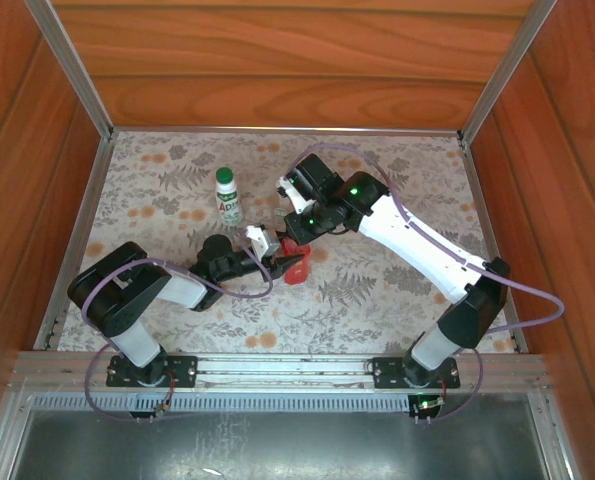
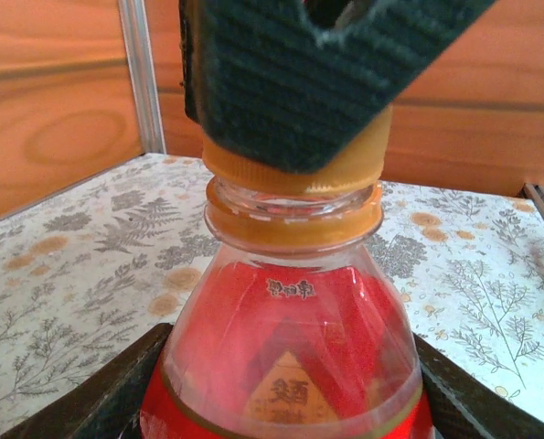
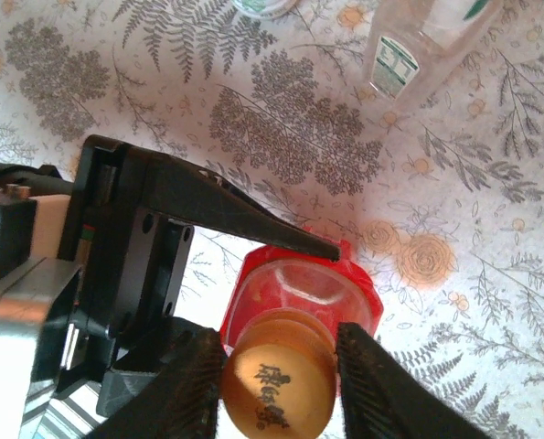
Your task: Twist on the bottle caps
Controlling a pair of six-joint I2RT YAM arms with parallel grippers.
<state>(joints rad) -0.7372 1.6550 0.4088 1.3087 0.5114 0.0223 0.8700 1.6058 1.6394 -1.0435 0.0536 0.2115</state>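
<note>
Bright even light, soft shadows; red bottle (image 2: 290, 347) blurred up close

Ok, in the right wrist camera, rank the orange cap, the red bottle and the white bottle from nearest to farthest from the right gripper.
From the right gripper:
1. The orange cap, between its fingers.
2. The red bottle, directly under that cap.
3. The white bottle, far off at the top middle.

My left arm (image 1: 127, 295) black-jointed, grey-white shell, my right arm (image 1: 417, 240) one long white shell, green lights (image 1: 355, 190) on it, lilac cables (image 1: 529, 281) looping off both, my left hand (image 2: 290, 402) matte black with screw holes, my right hand (image 3: 281, 361) dark, ribbed.
</note>
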